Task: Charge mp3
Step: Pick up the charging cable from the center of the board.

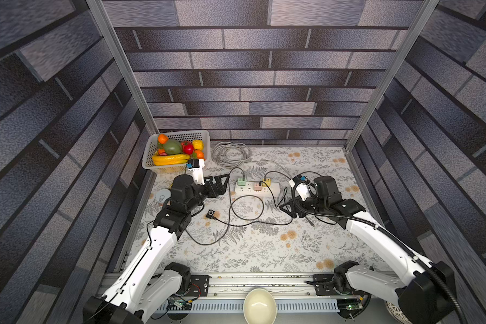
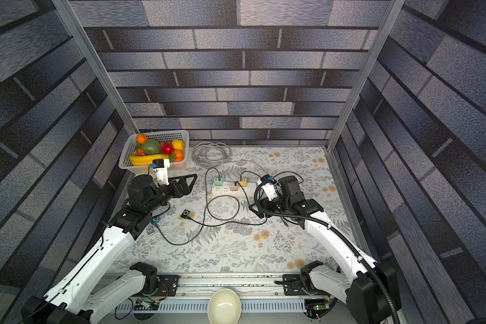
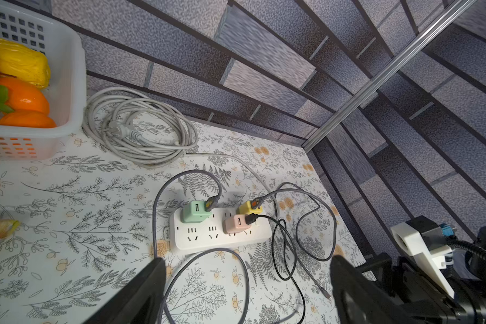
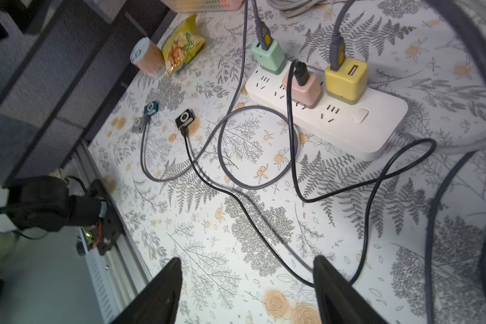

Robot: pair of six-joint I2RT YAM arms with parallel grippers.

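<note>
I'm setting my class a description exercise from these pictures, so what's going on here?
The job is charging an mp3 player from the white power strip. The left gripper and right gripper are both open, holding nothing. The black mp3 player lies on the table with a cable plugged in.

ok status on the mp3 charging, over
Open, empty: left gripper, right gripper. On table: black mp3 player, black cable plugged in. In the way: loose cables beside power strip.
</note>
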